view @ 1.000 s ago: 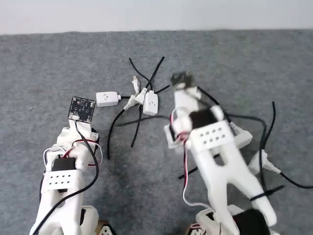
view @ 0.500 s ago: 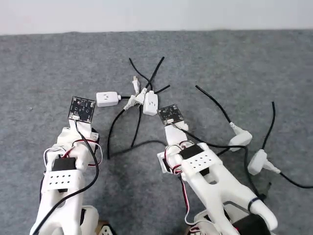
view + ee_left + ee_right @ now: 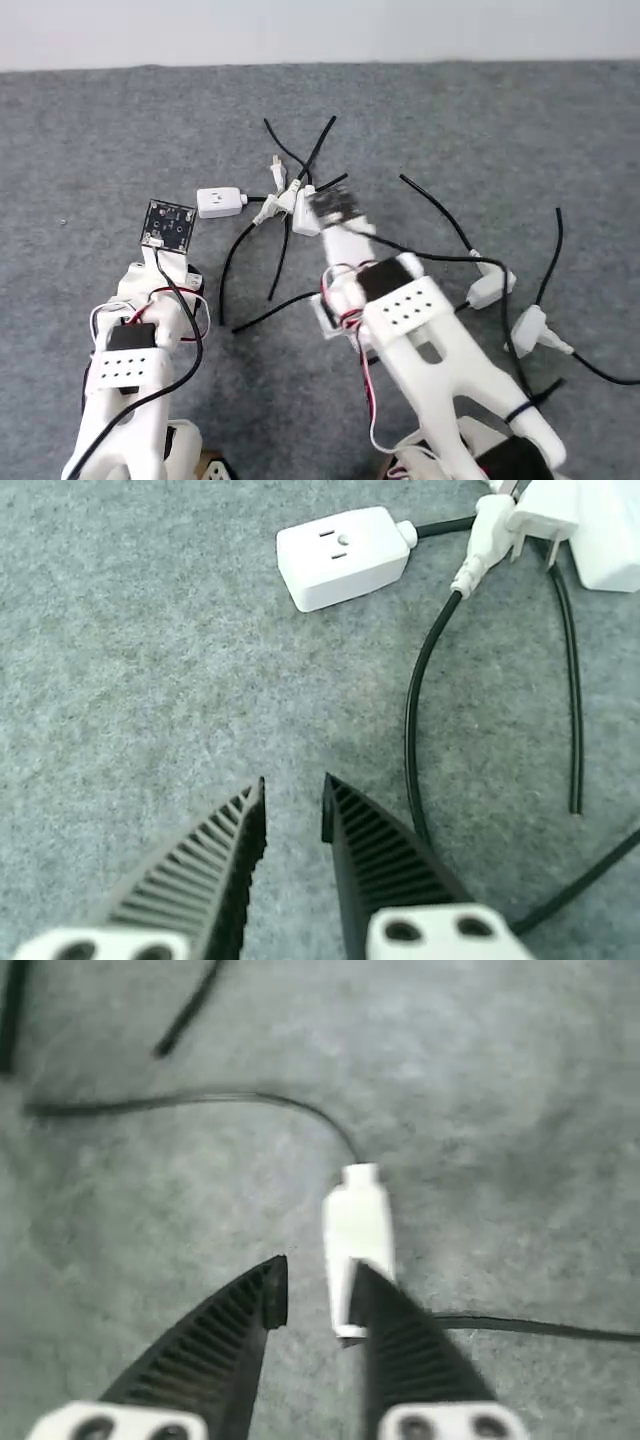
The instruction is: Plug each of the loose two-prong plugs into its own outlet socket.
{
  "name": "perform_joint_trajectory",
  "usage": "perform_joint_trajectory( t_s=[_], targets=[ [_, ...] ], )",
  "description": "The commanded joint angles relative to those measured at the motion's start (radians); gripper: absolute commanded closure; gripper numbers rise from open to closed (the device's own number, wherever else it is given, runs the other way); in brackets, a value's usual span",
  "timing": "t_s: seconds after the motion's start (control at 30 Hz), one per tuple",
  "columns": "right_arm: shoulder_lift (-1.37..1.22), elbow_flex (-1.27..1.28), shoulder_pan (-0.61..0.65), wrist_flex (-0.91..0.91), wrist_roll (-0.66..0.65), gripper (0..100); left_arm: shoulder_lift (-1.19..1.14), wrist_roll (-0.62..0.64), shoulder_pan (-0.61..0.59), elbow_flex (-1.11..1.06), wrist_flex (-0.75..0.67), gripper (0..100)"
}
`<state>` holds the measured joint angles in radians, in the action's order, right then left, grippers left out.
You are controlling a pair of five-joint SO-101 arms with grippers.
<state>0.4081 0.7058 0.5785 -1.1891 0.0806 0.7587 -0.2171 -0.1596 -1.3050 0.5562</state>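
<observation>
Loose white two-prong plugs [image 3: 268, 208] lie in a tangle of black cords [image 3: 300, 150] at the middle of the grey carpeted worktop [image 3: 90, 130]. They sit between the first white outlet socket [image 3: 221, 202] and the second white outlet socket [image 3: 303, 222]. An outer pair of plugs [image 3: 488, 289] lies well apart, on the far side of the white right arm [image 3: 420, 310].

Since half a second ago the right arm has swung forward toward the tangle. Its wrist camera board [image 3: 335, 207] now hangs over the second white outlet socket and partly hides it, where before it stood short of it. The white left arm [image 3: 130, 350] has not shifted. A loose cord end [image 3: 275, 308] beside the right arm has slid slightly, and the nearer of the outer pair of plugs has not moved.

The left gripper [image 3: 293, 790] is released and empty, over bare carpet short of the first white outlet socket. The right gripper [image 3: 315, 1270] is also parted and clamps nothing. A white corded plug body [image 3: 357, 1222] lies on the carpet at its tips, its near end behind one finger.

The worktop's grey pile runs back to a pale wall [image 3: 320, 30]
</observation>
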Motion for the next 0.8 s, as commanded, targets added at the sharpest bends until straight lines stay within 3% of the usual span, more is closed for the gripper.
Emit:
perform_joint_trajectory(
  t_s=[0.0, 0.13, 0.53, 0.77],
  targets=[
    [0.025, -0.015, 0.093, -0.018, -0.074, 99.4, 0.020, 0.002, 0.002, 0.012, -0.023, 91],
    [0.025, 0.021, 0.099, -0.001, -0.080, 99.0, 0.020, 0.000, 0.002, 0.012, -0.023, 91],
    [0.024, 0.161, -0.216, 0.202, -0.206, 99.0, 0.020, 0.000, 0.002, 0.012, -0.023, 91],
    [0.024, 0.164, -0.280, 0.203, -0.230, 99.0, 0.020, 0.000, 0.003, 0.012, -0.023, 91]
  ],
)
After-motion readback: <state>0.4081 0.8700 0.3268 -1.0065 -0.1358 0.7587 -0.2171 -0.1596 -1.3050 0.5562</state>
